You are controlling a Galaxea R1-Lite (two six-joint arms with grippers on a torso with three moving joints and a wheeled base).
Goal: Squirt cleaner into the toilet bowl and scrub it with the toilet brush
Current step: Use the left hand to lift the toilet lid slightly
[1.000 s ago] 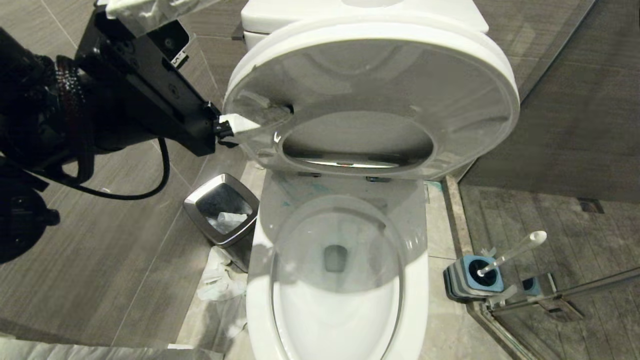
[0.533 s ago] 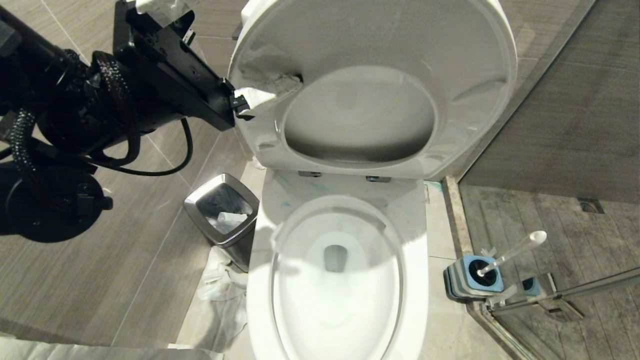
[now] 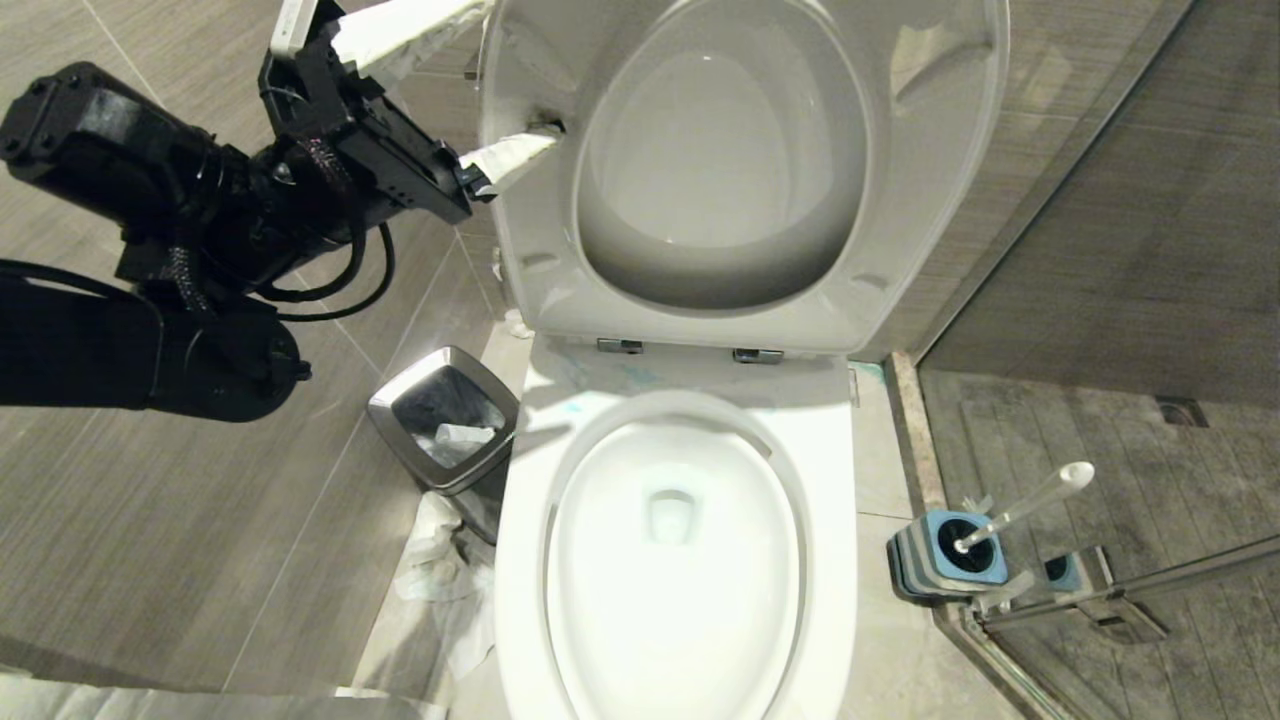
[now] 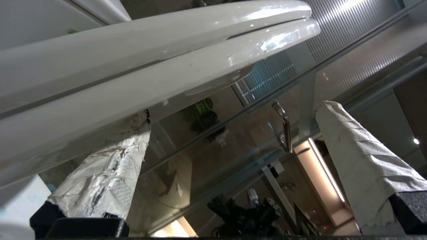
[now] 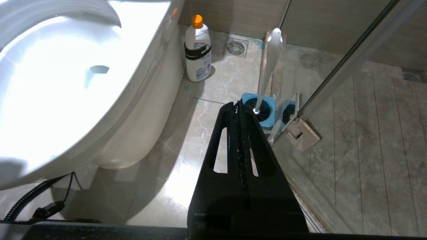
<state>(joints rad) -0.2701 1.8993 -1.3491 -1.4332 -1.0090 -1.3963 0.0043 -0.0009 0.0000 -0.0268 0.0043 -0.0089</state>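
Left end effector [image 3: 500,90] spread wide, one wrapped fingertip [image 3: 520,152] against raised seat [image 3: 540,230] of toilet bowl [image 3: 520,600]. Right end effector [image 5: 241,110] clenched, empty, near toilet brush [image 3: 1020,510] standing in blue holder [image 3: 925,560] on floor.

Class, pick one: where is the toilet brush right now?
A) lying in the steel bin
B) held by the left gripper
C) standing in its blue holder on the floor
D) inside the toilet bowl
C: the toilet brush stands in its blue holder, handle leaning, beside the toilet bowl.

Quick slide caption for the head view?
Left gripper open, one finger under raised toilet seat; bowl exposed, brush in holder.
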